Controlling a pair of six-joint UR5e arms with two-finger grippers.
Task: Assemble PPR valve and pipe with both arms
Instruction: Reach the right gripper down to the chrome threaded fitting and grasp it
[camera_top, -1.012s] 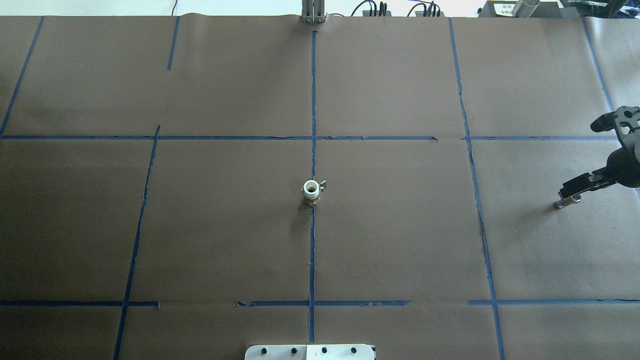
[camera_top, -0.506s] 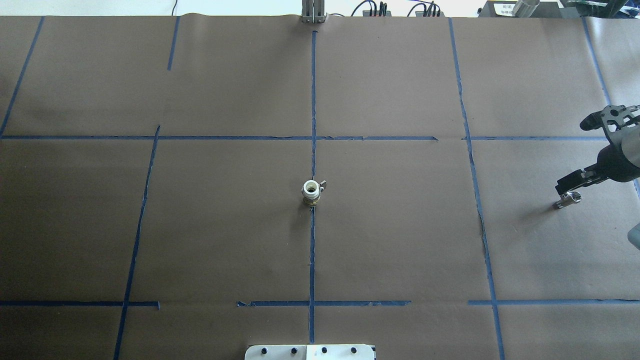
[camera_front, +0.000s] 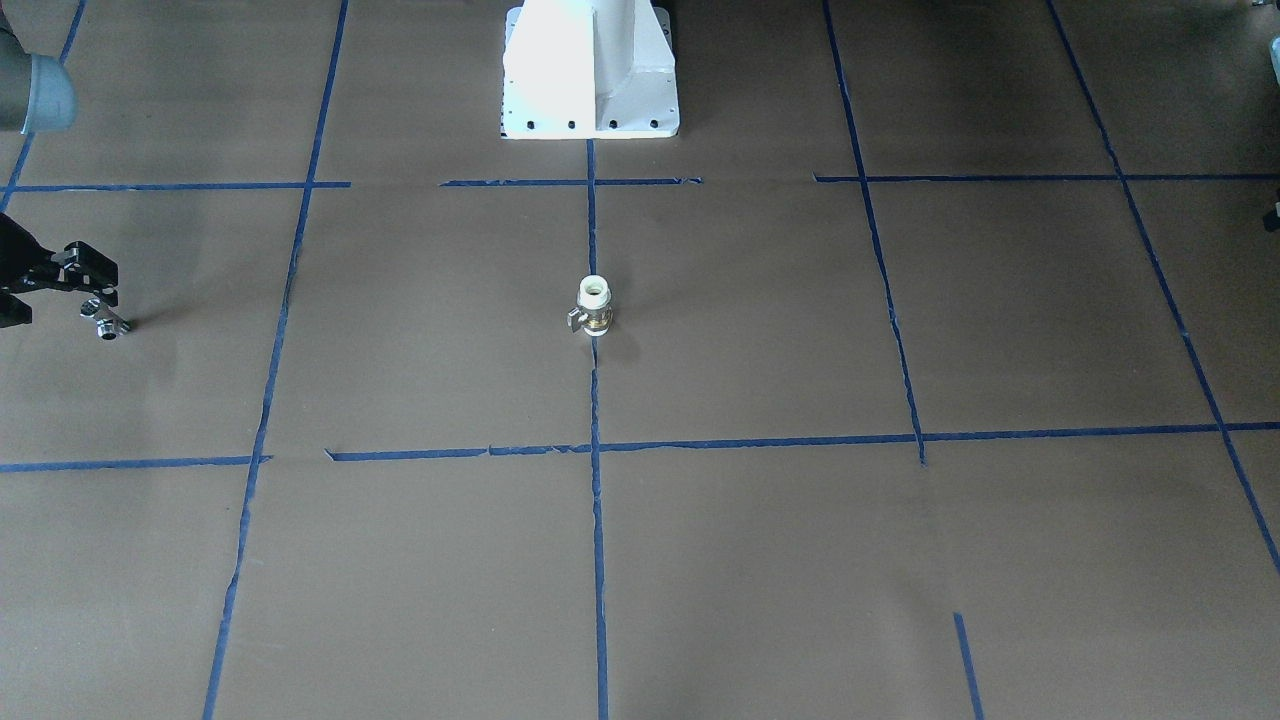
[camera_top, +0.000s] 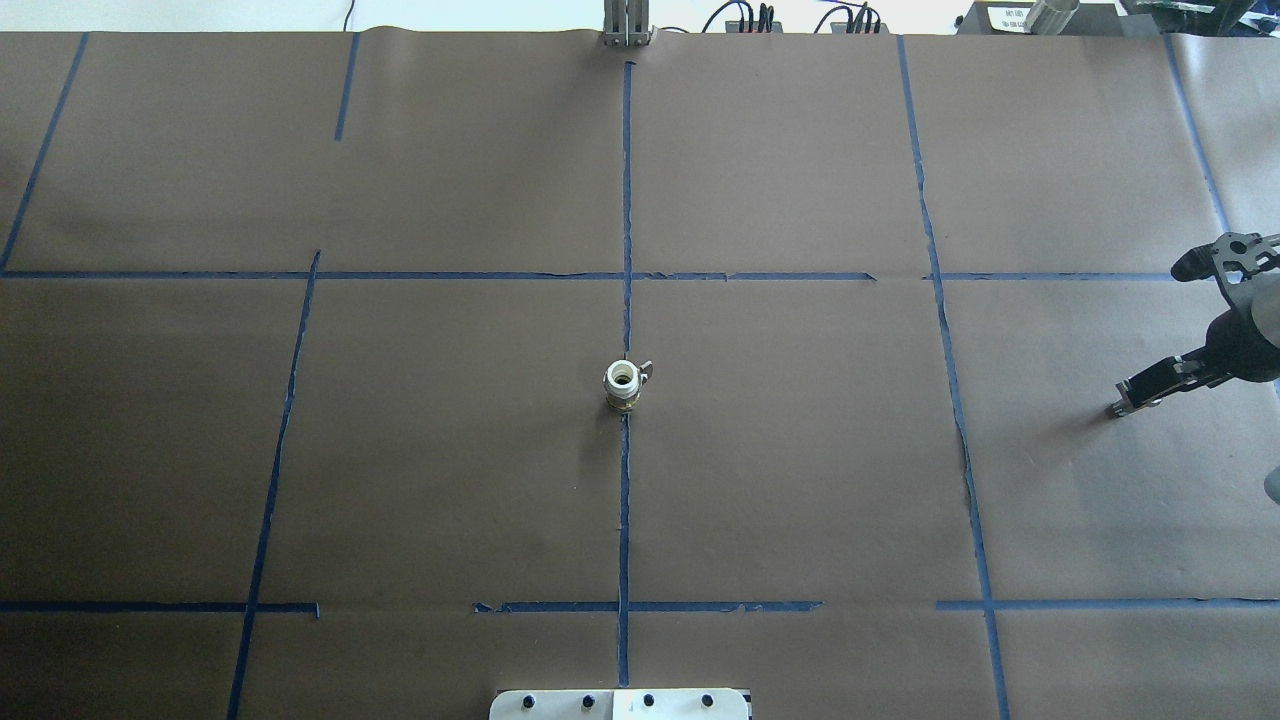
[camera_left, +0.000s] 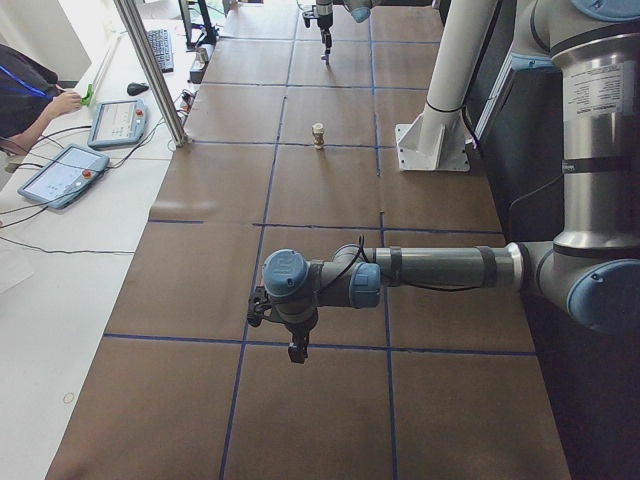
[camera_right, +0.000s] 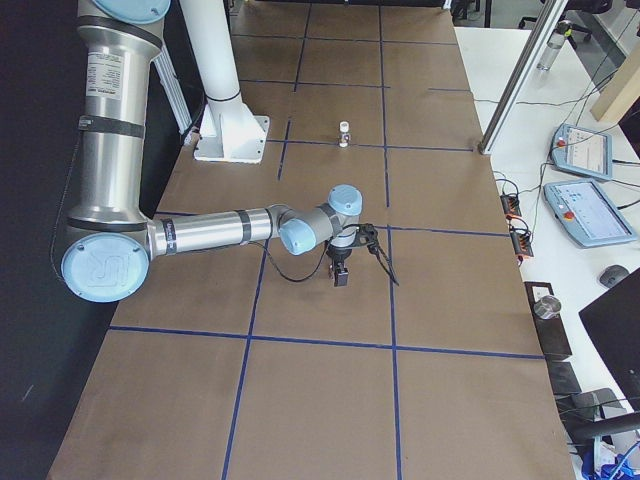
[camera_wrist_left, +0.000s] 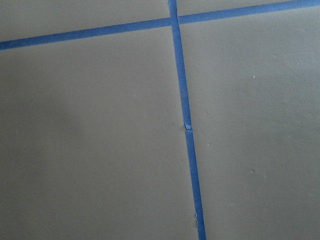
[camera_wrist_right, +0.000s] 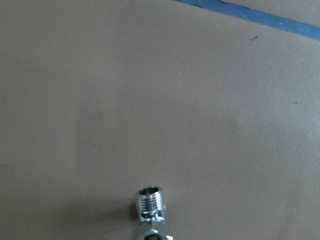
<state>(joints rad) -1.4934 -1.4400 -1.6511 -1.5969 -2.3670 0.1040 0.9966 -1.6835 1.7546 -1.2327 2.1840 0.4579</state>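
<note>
The right pincer (camera_top: 1135, 390) looks open above the pipe (camera_wrist_right: 150, 206) at the counter's (camera_top: 800, 480) edge. The PPR valve (camera_top: 623, 383) stands upright mid-counter. I'd carry the pipe level, threaded end leading. The left pincer is empty; whether it's open or closed I can't tell.

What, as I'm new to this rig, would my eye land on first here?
The PPR valve, standing upright alone on the blue tape line at the centre of the table. Next, the shiny pipe under the right gripper near the right edge, while the left arm reaches over the paper at the other end.
</note>
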